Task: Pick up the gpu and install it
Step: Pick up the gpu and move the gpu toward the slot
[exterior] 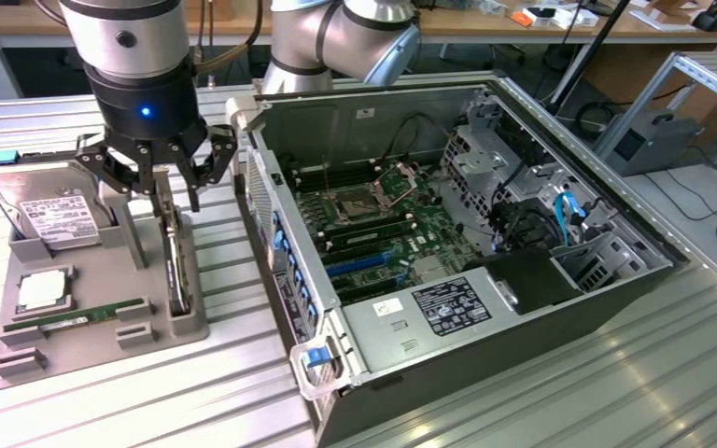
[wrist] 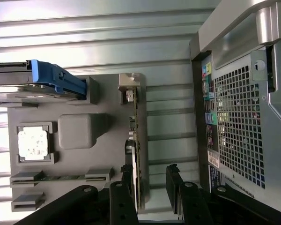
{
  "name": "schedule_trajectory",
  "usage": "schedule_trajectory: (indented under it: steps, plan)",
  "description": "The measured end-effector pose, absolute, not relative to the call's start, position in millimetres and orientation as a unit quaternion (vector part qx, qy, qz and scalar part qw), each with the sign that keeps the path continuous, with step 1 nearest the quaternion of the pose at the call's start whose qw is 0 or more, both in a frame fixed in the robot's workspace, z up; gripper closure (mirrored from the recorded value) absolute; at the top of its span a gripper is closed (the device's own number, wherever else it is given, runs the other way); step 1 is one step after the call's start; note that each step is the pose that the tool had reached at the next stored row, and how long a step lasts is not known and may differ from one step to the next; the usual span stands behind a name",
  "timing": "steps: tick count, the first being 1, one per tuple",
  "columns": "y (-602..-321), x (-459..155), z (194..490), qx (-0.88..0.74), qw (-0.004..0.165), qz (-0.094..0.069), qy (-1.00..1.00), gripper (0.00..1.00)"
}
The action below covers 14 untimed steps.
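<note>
The gpu (exterior: 179,271) is a thin dark card with a silvery end. It stands on its edge in a slot at the side of the grey holder tray (exterior: 91,341) nearer the case. My gripper (exterior: 178,205) hangs above the card's middle, towards its near end, open, with nothing in it. In the wrist view the gpu (wrist: 137,136) runs as a narrow strip, and my gripper (wrist: 150,187) has one finger on either side of its near end, one black finger (wrist: 126,180) close beside it. The open computer case (exterior: 458,233) lies at the exterior view's right, motherboard (exterior: 377,219) exposed.
The tray also carries a silver hard drive (exterior: 53,213) with a white label and blue end, a square processor (exterior: 41,291) and a green memory stick (exterior: 78,317). The case wall (wrist: 243,122) stands close beside the tray. Ribbed metal table (exterior: 583,383) all round.
</note>
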<state>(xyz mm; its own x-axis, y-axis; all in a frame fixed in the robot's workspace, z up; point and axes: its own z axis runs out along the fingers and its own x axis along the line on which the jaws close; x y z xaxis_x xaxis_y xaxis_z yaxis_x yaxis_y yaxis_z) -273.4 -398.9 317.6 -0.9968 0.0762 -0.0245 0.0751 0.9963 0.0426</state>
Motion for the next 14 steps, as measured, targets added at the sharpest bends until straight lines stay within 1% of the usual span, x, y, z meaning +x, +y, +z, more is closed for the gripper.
schedule_trajectory:
  steps: [14]
  plan:
    - [-398.9,-273.4,309.3,0.038,0.013,0.021,0.999,0.58]
